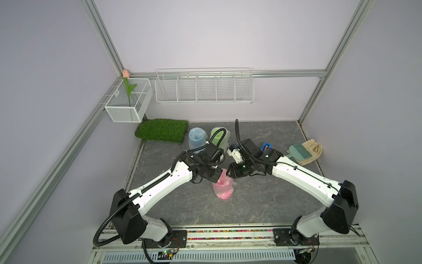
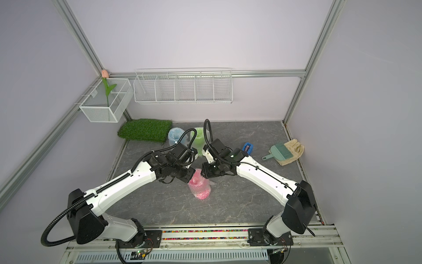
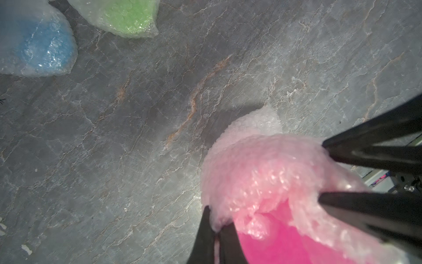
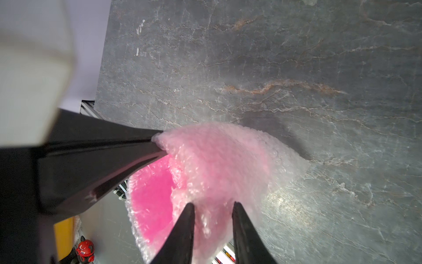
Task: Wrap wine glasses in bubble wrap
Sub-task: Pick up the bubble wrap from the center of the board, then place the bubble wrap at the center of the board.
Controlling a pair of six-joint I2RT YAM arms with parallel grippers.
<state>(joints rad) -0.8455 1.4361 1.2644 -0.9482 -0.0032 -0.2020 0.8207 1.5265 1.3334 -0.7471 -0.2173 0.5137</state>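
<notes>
A: Where is the pink glass (image 1: pixel 222 188)?
B: Near the middle of the table (image 1: pixel 251 205). It stands with its open mouth up, and wrap (image 3: pixel 262 164) goes all round it.
A: Who has hold of it?
B: The left gripper (image 3: pixel 215 228) comes in at 9 o'clock. Its two fingers are pressed tight together and pinch the top edge of the wrap.
A: And the right gripper (image 4: pixel 213 204)?
B: It is at 3 o'clock, on the other side of the rim. Its fingers have a gap between them, and the wrap at the rim sits in that gap. I cannot tell if they squeeze it.
A: Where are the other glasses?
B: The blue glass (image 1: pixel 196 139) is at 11 o'clock from the pink one and the green glass (image 2: pixel 200 141) is at 12. They stand side by side at the back, both in wrap too.
A: What else is there?
B: A blue tape holder (image 1: pixel 266 146) sits between 1 and 2 o'clock. A brush (image 1: pixel 299 150) lies on a glove (image 1: pixel 316 148) at 2. A grass mat (image 1: pixel 162 129) is between 10 and 11, just beside the blue glass.
</notes>
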